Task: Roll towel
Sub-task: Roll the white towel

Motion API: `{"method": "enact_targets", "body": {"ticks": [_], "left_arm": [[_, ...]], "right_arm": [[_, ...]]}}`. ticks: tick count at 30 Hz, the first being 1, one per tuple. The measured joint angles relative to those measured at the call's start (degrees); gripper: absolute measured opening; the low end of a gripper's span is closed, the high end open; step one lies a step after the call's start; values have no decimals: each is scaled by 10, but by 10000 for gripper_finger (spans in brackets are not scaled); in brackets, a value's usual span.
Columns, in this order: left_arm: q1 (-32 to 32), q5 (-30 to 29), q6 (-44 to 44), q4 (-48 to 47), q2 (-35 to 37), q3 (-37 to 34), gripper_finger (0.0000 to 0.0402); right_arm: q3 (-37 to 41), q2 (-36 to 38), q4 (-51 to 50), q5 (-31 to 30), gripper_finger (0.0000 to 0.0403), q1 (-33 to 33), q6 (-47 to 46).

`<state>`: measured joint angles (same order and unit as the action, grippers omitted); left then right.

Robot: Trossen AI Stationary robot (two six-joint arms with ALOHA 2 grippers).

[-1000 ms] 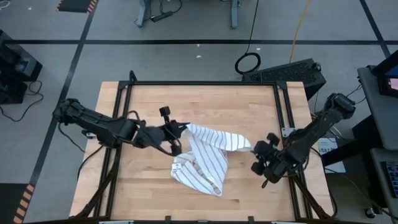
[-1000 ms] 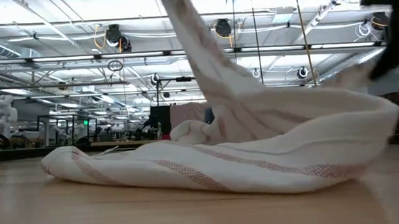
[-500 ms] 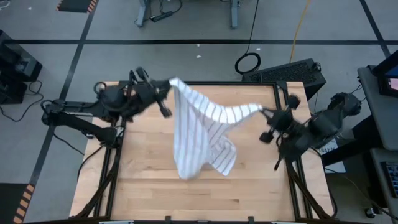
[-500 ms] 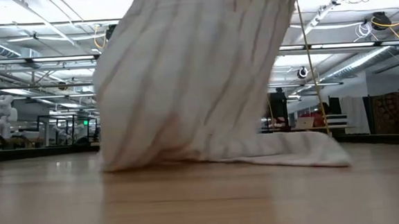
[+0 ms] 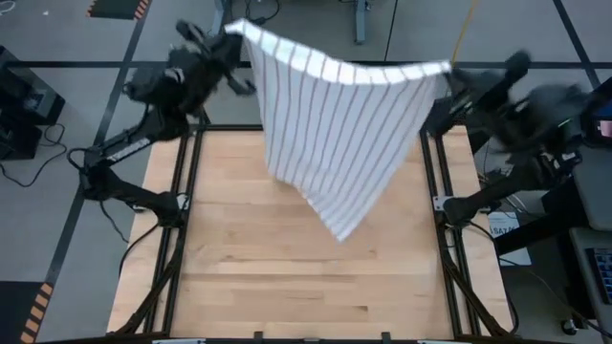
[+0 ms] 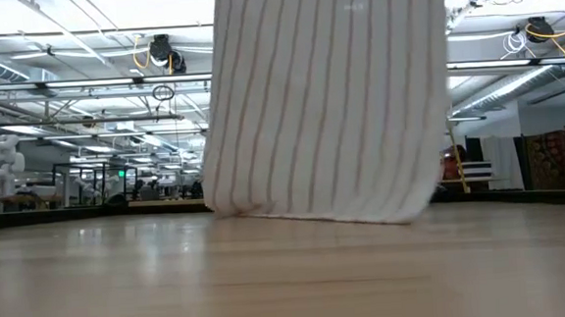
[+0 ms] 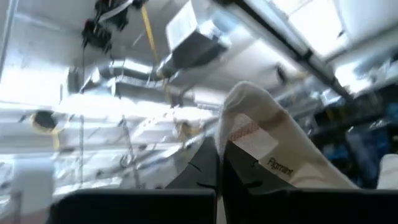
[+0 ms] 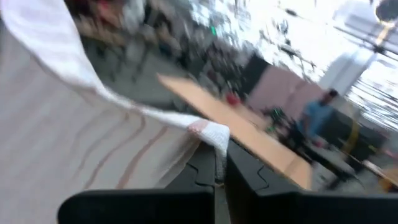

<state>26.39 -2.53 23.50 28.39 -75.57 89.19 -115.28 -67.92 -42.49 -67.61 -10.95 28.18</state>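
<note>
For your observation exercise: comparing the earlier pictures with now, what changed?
Both grippers, left gripper and right gripper, rose and spread apart, lifting the thin white dark-striped cloth towel from a crumpled heap until it hangs spread. Both stayed shut on its corners; the wooden table is unchanged.

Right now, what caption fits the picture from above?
Both grippers, left and right, hold the striped towel stretched by its top corners above the table.

The towel (image 5: 330,134), thin white cloth with narrow dark parallel stripes, hangs spread out like a curtain, held up by its two upper corners above the far edge of the surface (image 5: 287,277); its lower edge reaches down near the wood.
</note>
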Motion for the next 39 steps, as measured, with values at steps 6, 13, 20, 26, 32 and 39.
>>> {"method": "enact_targets", "body": {"ticks": [6,13,20,26,32,39], "left_arm": [[54,78,-107,-13,-79,161,1],[66,162,-192,-153,-101,292,0],[66,236,-217,-400,-83,314,0],[66,236,-207,-547,-68,314,0],[66,240,-197,-609,-49,314,0],[66,258,-212,-635,-38,314,0]], "right_arm": [[-38,-3,260,154,2,41,167],[-52,-9,259,183,2,42,177],[-51,-17,79,184,2,42,37],[-51,-19,5,185,2,42,-35],[-51,-19,-30,197,3,42,-71],[-52,-22,-47,199,3,42,-88]]}}
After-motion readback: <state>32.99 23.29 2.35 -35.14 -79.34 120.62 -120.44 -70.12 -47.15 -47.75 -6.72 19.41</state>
